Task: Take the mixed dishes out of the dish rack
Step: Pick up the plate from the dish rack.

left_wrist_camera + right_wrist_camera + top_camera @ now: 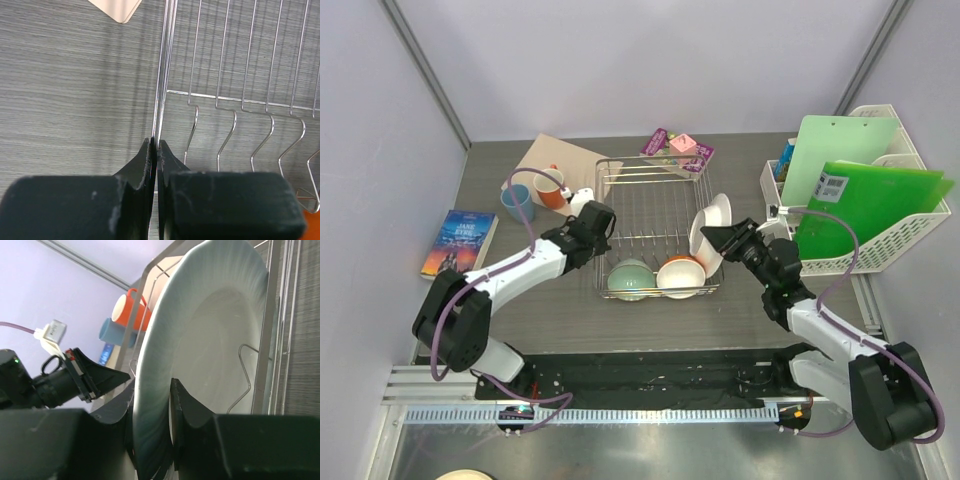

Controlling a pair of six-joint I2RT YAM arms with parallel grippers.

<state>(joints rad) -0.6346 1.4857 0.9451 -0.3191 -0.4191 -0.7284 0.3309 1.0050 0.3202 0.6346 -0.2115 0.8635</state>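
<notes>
The silver wire dish rack (655, 200) stands mid-table. A pale green bowl (631, 279) and a cream bowl with an orange outside (681, 274) sit at its near end. My right gripper (727, 238) is shut on the rim of the large white plate (710, 225), which stands tilted at the rack's right side. In the right wrist view the plate (210, 330) fills the space between the jaws of that gripper (152, 407). My left gripper (155, 146) is shut on the dish rack's left rim wire (165, 75). The orange-red mug (551, 188) and light-blue cup (516, 203) stand on the table left of the rack.
A book (458, 243) lies at the far left and a beige board (560, 157) behind the mug. A purple packet (678, 150) lies behind the rack. A white file basket (880, 240) with green folders stands at the right.
</notes>
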